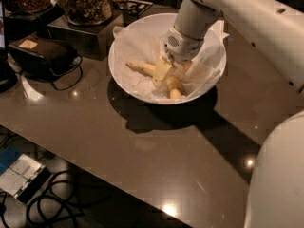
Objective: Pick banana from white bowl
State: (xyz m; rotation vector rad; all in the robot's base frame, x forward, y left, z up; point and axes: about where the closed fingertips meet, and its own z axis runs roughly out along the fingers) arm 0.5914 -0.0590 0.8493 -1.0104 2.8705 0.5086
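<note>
Brown table [142,165] is spread under everything, and the bowl [115,77] is taken as the mark. Left of the bowl a dark case [42,53] is noted, and behind the bowl's left side a jar [85,4] of snacks. Now the bowl itself: white, wide, lined with crumpled paper [137,42]. Inside it the banana [140,68] is laid across the middle, its thin stem pointed at the bowl's left rim, its body run under the tool. The gripper [168,79] is lowered right into the bowl, down on the banana's thick half, just right of the bowl's centre. Whether the grip is closed or only set astride cannot be told; that part is hidden. Right of the bowl, the white arm [247,18] is slanted down and out of view.

The step is judged to be the grasp itself, with the lift not yet made. A firm but soft squeeze across the banana's width is called for, since ripe fruit is easily bruised. The paper should be kept out of the grip, or it will be dragged up too. A straight rise is advised, so that the bowl's wall is cleared and the bowl is not tipped.
</note>
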